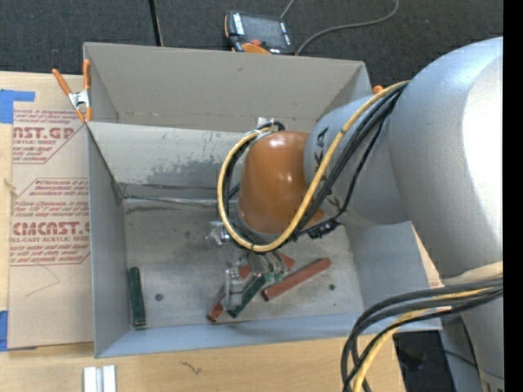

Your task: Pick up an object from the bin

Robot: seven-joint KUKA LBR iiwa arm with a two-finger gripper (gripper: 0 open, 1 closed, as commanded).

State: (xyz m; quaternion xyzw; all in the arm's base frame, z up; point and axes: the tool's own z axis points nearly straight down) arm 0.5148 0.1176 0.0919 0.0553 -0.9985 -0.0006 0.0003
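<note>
Two things meet just beneath my gripper (237,282), a red-brown flat stick (296,277) and a green flat stick (248,295); whether my jaws are apart I cannot tell, and nipping both risks dropping one.

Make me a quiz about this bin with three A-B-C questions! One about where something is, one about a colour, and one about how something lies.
1. Where in the bin is the dark green bar?
A. left corner nearest the camera
B. far right corner
C. under the gripper

2. What colour is the long stick beside the gripper?
A. blue
B. reddish-brown
C. yellow

3. How does the dark green bar lie?
A. flat and alone
B. standing upright
C. on top of the stick

Answers:
1. A, it lies by the left wall at the near end.
2. B, it looks reddish-brown.
3. A, it lies flat on the floor with nothing touching it.
</note>
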